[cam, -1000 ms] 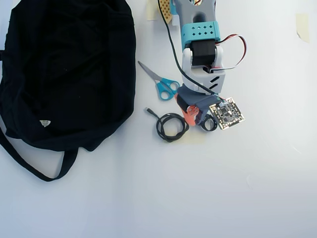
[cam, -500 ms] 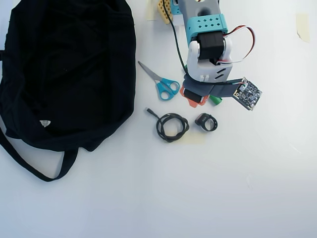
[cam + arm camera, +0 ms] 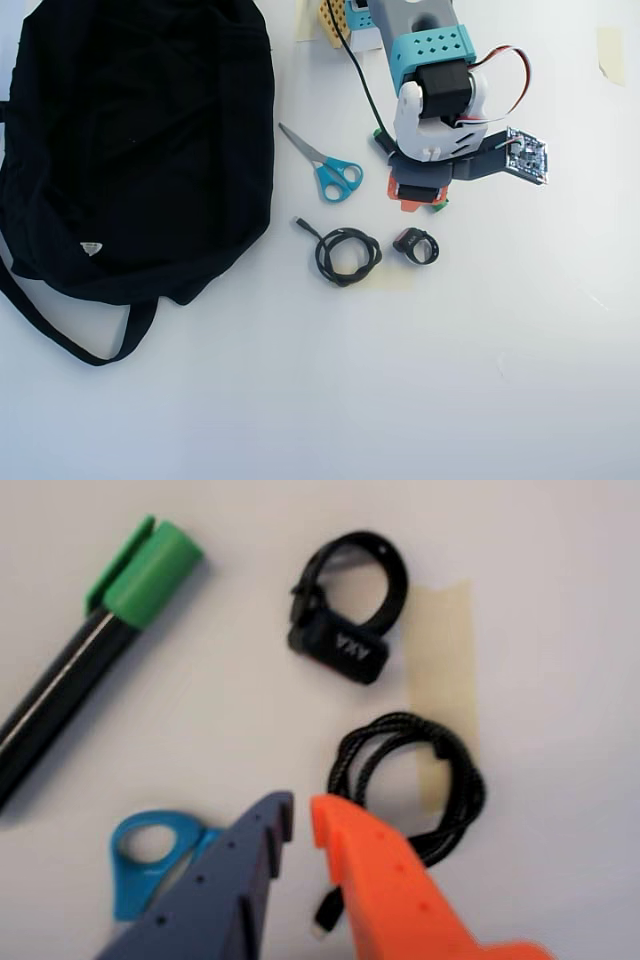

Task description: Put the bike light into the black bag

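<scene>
**Bike light not yet picked up, bag still waiting**

White tabletop, evenly lit, strewn with small items. Taking the coiled black cable as landmark in the overhead view: just right of it, apart from it, the bike light, resting on the table with its loop strap flat; up and left of it, teal-handled scissors; well to its left, the black bag, slumped, strap trailing below. Nothing of the light inside the bag, by the look of it.

Above and right of the cable, poised over the table, the gripper. Seen from the wrist: gripper with jaws narrowly parted, holding nothing, tips short of the bike light, with the cable just beside the orange finger. Green-capped marker off to the left.

Judged so far: approach only. Left to do: widening, closing on the light, lifting, carrying leftward past the cable, releasing into the bag.
</scene>
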